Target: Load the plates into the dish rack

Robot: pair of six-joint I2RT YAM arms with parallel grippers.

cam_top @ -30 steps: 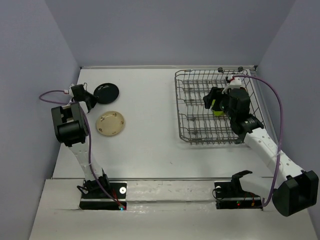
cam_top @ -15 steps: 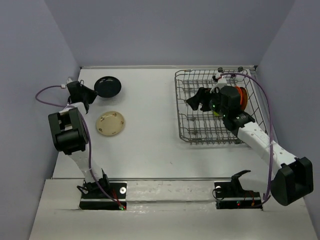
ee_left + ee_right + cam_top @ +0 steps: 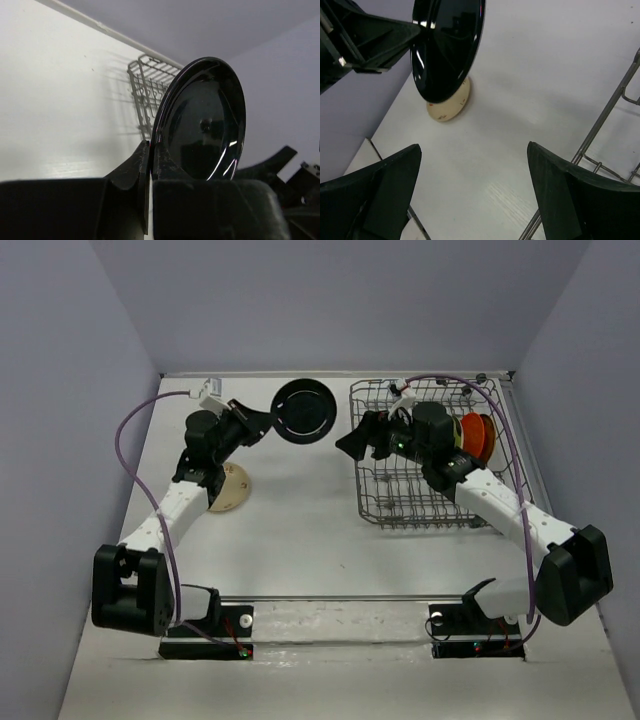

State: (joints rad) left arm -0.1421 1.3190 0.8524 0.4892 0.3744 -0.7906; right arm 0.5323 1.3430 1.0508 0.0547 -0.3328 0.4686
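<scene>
Now that my left claw has clamped onto the rim of the black plate, the plate is off the table. It hangs nearly flat in the air just left of the dish rack; a second ago it lay flat at the far left. My right claw has come out from over the rack's middle to its left side. It stands spread wide and empty, facing the plate without touching it. I judge this a handover in the making: my right claw must close on the free rim before my left lets go. An orange plate stands in the rack already, and the beige plate waits on the table beneath my left arm.
</scene>
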